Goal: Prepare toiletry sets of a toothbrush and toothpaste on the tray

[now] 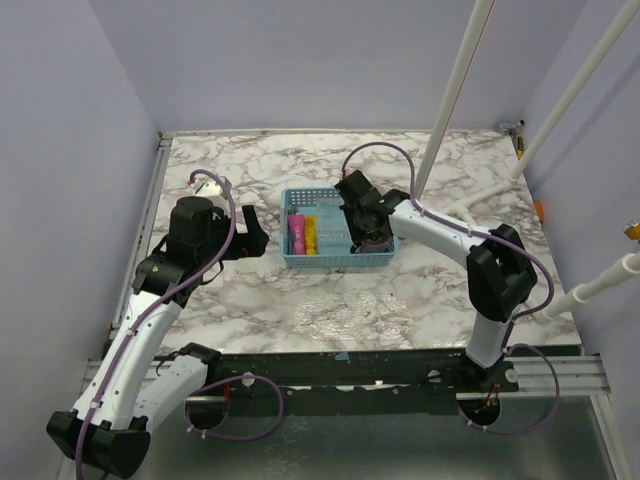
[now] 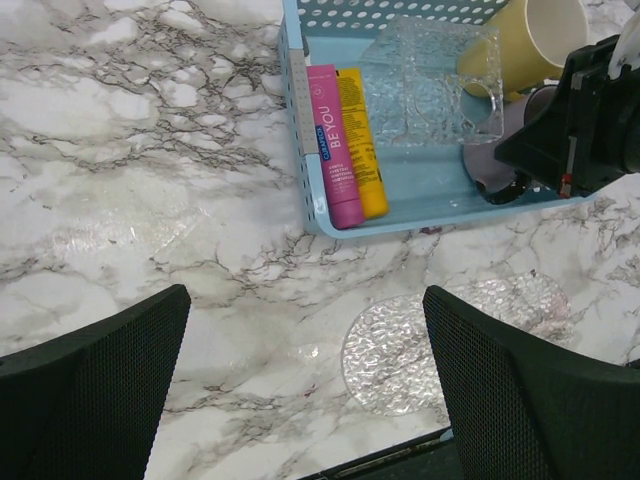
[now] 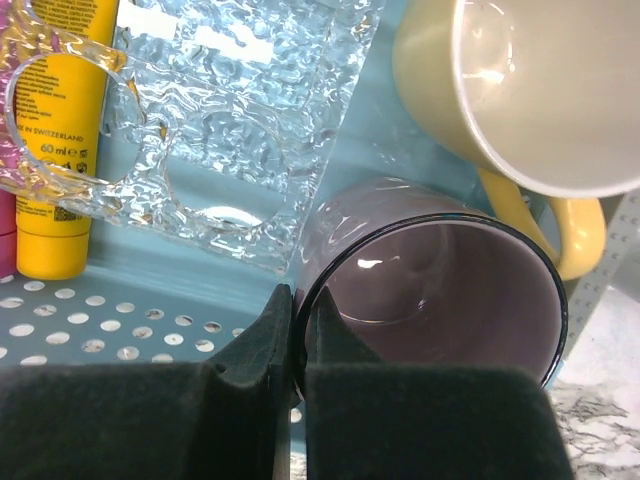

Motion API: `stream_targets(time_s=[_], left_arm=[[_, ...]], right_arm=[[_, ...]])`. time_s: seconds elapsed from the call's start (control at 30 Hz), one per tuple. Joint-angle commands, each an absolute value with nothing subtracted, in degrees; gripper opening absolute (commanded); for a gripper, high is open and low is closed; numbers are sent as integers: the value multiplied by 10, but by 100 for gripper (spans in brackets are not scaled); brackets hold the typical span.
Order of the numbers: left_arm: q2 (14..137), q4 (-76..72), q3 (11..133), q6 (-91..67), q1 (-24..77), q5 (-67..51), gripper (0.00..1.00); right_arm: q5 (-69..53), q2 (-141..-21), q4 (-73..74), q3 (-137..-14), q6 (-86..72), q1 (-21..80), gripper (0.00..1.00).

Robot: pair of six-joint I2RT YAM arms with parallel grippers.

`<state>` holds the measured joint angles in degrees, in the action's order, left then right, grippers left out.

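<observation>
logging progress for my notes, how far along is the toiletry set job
Done: nothing yet; pink tube and yellow tube lie in the blue basket. In hand: right tool pinches the purple mug rim. To do: set out both tubes with toothbrushes, none visible.

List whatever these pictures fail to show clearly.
- Any view: no toothbrushes identifiable; the rippled clear glassware in the basket may cover them.
- Top view: the purple mug is mostly hidden by the right claw and arm.
- Right wrist view: the pink tube is cut off by the left edge.
</observation>
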<state>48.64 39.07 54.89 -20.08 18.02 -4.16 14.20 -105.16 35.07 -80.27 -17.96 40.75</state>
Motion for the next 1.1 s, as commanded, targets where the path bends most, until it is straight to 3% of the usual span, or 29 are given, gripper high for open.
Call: stream_targets(time_s=[0.0,0.4,1.07], left_arm=[[483,391,545,-194,182,-23,99],[482,392,545,-195,182,-8,99],[457,394,543,-199,182,30,98]], right_arm=[[186,-997,370,-835,-171,406,0],[188,-926,436,-881,-180,424,1],[257,-861,486,-848,-327,619,1]])
